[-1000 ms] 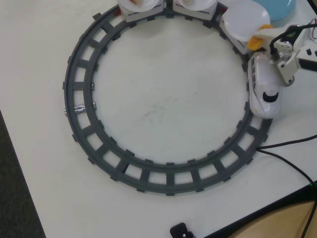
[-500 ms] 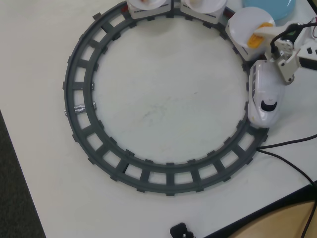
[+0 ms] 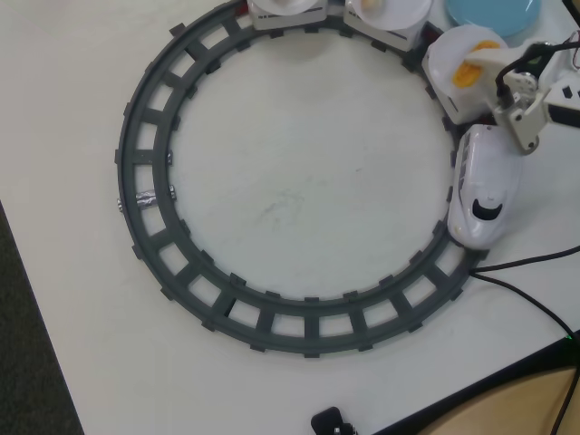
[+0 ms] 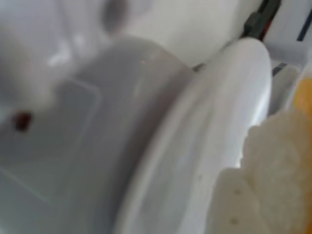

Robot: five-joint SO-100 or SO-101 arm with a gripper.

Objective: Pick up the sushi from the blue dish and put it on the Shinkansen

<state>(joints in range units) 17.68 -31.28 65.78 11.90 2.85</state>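
Sushi (image 3: pixel 468 74) over the white plate (image 3: pixel 450 56) of the car right behind the Shinkansen (image 3: pixel 484 186) nose, on the grey ring track (image 3: pixel 145 195); blue dish (image 3: pixel 494 13) just beyond. Gripper (image 3: pixel 485 65) at the sushi; whether pinching or spread, cannot tell. Judged best: lower squarely onto the plate's middle, then release and lift straight up. No readable writing anywhere.

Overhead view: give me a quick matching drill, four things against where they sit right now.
Things:
1. sushi
2. blue dish
3. Shinkansen
4. hand

Places:
A. top edge, partly cut off
B. nose on the track's right curve
C. over the white plate behind the engine
D. on that white plate's right side

Pairs: 1-C, 2-A, 3-B, 4-D
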